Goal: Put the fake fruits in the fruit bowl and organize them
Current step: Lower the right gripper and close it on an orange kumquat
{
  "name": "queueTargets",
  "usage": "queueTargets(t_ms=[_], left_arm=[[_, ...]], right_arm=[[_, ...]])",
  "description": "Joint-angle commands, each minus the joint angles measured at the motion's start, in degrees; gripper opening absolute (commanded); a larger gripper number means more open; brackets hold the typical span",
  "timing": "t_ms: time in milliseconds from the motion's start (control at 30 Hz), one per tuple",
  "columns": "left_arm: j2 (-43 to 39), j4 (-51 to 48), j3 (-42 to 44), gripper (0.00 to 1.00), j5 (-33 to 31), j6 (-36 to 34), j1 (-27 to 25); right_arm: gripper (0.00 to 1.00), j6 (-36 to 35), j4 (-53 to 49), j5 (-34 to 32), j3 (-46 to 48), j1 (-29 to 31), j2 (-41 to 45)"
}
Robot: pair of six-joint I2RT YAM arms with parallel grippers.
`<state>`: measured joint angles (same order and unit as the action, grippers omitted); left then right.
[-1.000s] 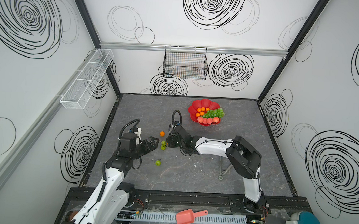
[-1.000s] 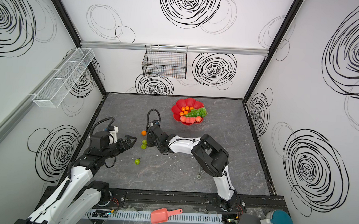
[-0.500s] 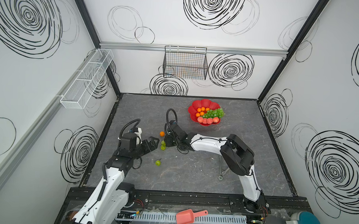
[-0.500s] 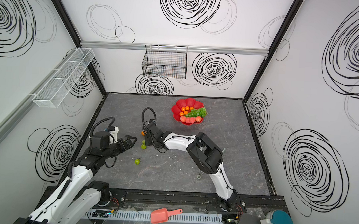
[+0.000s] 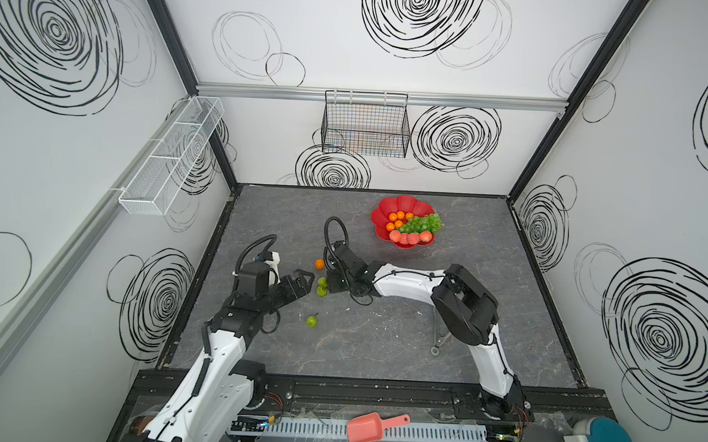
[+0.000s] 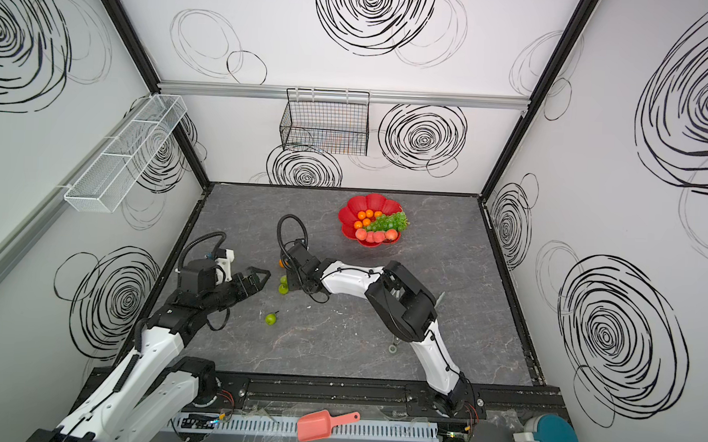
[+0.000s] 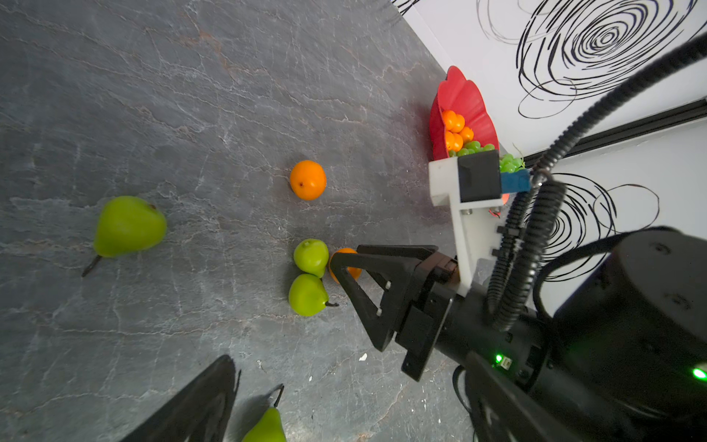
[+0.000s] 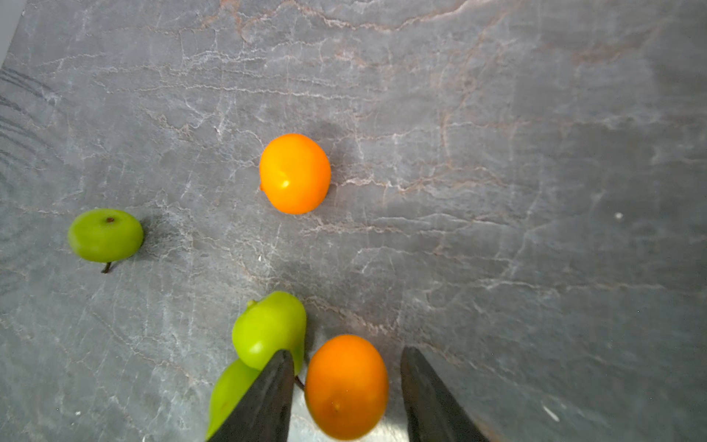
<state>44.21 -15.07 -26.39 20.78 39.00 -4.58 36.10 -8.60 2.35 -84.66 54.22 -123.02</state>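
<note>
The fruit bowl [image 5: 386, 205] sits at the back of the surface [image 5: 379, 335], right of centre. In it, oranges [image 5: 398, 219] lie at the left, grapes [image 5: 423, 223] at the right and peaches [image 5: 410, 237] along the front. Left of centre, one orange [image 8: 346, 386] lies between the fingers of the right tool [image 8: 346, 349]. Two touching pears [image 5: 320, 291] lie just to its left, between it and the left tool [image 5: 308, 278]. A loose orange [image 5: 319, 264] lies just behind them, and a lone pear [image 5: 311, 321] lies well in front.

Four green pears [image 7: 128, 225], about seven oranges [image 7: 308, 180], about four peaches [image 5: 403, 238], one grape bunch [image 5: 423, 223], one red bowl [image 5: 403, 201].
</note>
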Motion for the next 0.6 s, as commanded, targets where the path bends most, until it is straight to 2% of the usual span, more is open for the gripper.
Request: queueTargets(t_ms=[0,567], left_arm=[[0.05,1.98,0.49,0.96,0.51,-0.60,0.54],[-0.50,1.88,0.63,0.96,0.46,-0.42,0.54]], right_arm=[[0.48,-0.01,-2.37,-0.30,-1.85,0.29,-1.39],[0.42,0.49,-3.35,-0.23,-2.31,0.34,-1.50]])
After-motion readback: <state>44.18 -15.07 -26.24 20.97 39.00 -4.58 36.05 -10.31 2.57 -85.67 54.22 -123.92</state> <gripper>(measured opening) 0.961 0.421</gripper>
